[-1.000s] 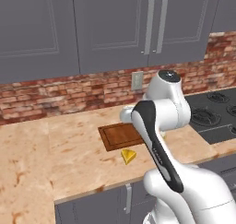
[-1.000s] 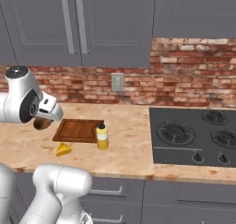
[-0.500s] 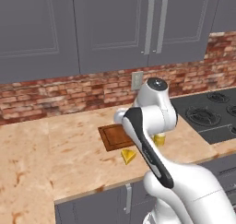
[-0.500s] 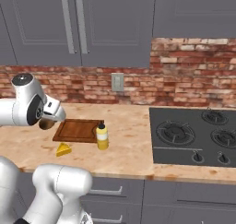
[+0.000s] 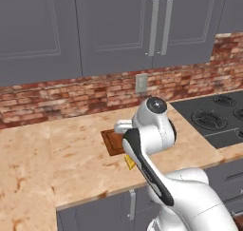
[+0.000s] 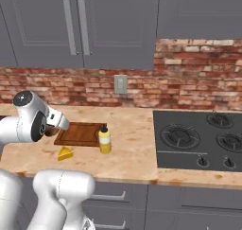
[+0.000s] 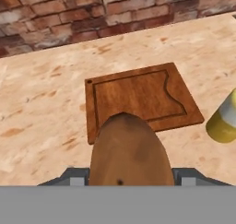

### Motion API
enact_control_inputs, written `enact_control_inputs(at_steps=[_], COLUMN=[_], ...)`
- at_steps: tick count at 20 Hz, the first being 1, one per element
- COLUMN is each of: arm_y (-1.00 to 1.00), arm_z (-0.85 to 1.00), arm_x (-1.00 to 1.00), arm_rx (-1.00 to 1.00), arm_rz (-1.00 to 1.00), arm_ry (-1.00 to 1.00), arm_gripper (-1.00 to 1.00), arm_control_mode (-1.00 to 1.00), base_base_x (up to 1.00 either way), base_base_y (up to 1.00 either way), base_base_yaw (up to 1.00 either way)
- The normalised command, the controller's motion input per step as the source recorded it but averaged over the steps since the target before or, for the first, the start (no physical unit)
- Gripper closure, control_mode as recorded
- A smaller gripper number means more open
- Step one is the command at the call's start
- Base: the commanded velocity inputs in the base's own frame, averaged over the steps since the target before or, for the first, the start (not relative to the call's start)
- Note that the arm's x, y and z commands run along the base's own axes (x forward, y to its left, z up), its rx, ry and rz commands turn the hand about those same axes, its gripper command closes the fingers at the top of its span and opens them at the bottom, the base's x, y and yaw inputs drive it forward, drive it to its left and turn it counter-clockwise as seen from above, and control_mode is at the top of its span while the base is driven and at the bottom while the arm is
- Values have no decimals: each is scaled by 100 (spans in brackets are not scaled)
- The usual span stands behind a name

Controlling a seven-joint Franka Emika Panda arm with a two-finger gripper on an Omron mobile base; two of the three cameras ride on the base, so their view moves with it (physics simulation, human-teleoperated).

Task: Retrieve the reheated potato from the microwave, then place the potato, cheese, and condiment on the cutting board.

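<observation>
Hand view: the potato (image 7: 127,151) sits closest to me, a brown rough lump clamped between my gripper (image 7: 127,176) jaws, whose grey pads press it from either side. It hangs above the near edge of the cutting board (image 7: 138,98), not touching the wood as far as I can tell. The board lies flat on the tabletop (image 7: 41,103), bare inside its raised rim. Just off the board's near right corner stands the condiment (image 7: 225,119), a yellow bottle cut off by the frame. Beyond the board the tabletop runs to a brick wall (image 7: 92,11).

In the right base view the cheese (image 6: 65,153) lies on the tabletop just in front of the board's near left corner, apart from it, and the condiment stands upright at the board's near right corner. Well to the right of the board is the black stove (image 6: 203,141). Above the board hang grey cabinets (image 6: 85,25).
</observation>
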Motion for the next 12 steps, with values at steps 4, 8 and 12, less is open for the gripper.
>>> enact_control_inputs(at_steps=[4,8,12], arm_y=[18,21,10], arm_z=[-20,-18,-19], arm_x=[54,48,40], arm_rx=[0,0,7], arm_rz=[-10,-9,-8], arm_ry=[8,10,5], arm_gripper=[100,100,100], arm_control_mode=[-100,-100,-100], base_base_x=[0,0,0], base_base_y=[0,0,0], base_base_yaw=[0,0,0])
